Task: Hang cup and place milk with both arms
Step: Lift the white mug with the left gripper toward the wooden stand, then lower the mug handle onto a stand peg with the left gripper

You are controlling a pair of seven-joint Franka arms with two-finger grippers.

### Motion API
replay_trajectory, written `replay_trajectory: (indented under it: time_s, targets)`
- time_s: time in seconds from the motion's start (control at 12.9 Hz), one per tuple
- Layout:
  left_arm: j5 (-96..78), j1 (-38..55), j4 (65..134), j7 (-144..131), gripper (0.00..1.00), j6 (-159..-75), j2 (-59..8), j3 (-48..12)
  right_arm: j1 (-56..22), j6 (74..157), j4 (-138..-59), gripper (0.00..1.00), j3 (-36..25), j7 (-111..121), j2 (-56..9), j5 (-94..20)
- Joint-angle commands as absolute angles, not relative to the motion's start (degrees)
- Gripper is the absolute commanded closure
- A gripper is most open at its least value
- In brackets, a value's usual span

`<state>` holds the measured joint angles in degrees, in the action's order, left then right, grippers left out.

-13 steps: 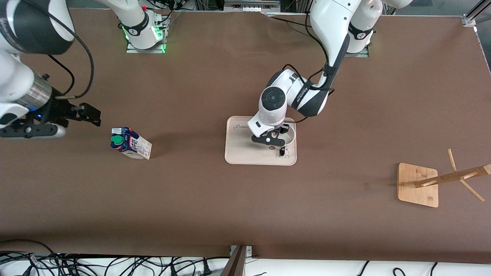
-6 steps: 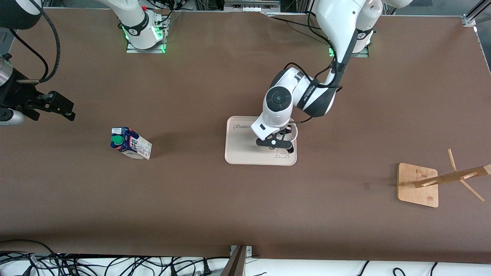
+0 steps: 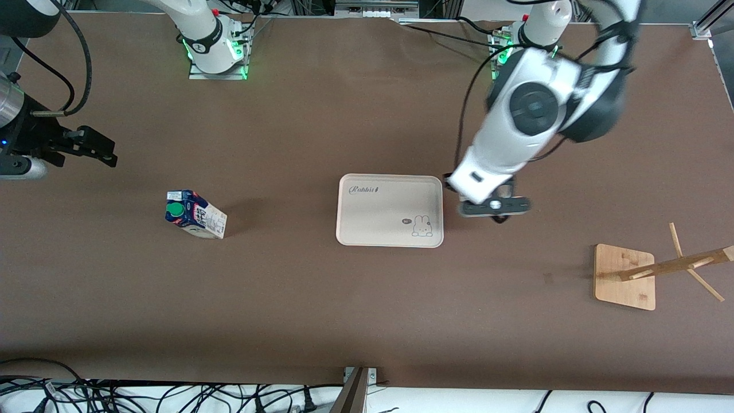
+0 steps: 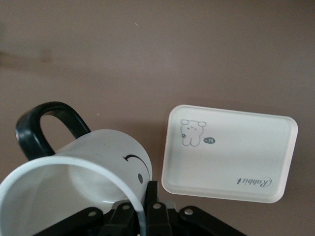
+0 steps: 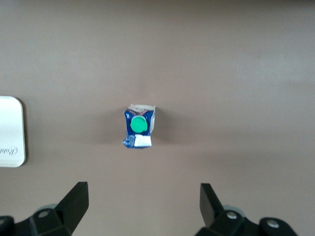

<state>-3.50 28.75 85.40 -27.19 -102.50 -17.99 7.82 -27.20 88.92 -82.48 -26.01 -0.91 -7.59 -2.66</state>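
Note:
The white cup [image 4: 83, 167] with its black handle [image 4: 37, 130] and smiley face hangs tilted in my left gripper [image 4: 145, 196], which is shut on its rim. In the front view the left gripper [image 3: 494, 211] is up over the bare table, beside the tray [image 3: 373, 221] toward the left arm's end; the cup is hidden under the wrist there. The milk [image 3: 195, 215] stands on the table toward the right arm's end and also shows in the right wrist view [image 5: 139, 125]. My right gripper [image 3: 86, 150] is open and empty, high over the table's right-arm end, apart from the milk.
The cream tray [image 4: 231, 152] with a rabbit print holds nothing. A wooden cup rack [image 3: 625, 276] with slanted pegs [image 3: 688, 265] stands toward the left arm's end, nearer to the front camera. Cables lie along the front edge [image 3: 172, 396].
My left gripper has lifted the cup off the tray and carried it up and toward the left arm's end. My right gripper has drawn away from the milk toward the table's end.

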Motion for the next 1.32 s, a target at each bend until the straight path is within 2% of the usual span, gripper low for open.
replay_trajectory:
  time_s: [0.0,0.39,0.78,1.24]
  targets:
    - [-0.4,22.9,80.2,-17.4,1.00,-99.6,-17.8,6.9,-27.6,88.7,-86.7,0.00,-25.5,-0.7,-3.2,-1.1]
    - [-6.0,11.4,80.2,2.9,1.00,-104.1,-17.5,7.2,-25.4,89.0,-87.3,0.00,-20.8,-0.4,-2.6,1.6]
    - [-7.6,7.0,81.0,10.8,1.00,-107.0,-18.1,7.2,-10.8,93.9,-95.1,0.00,-6.4,0.1,2.7,1.8]
    - [-14.3,2.9,83.0,12.5,1.00,-108.3,-19.3,7.2,-9.8,95.4,-94.0,0.00,-5.4,0.1,2.0,1.8]
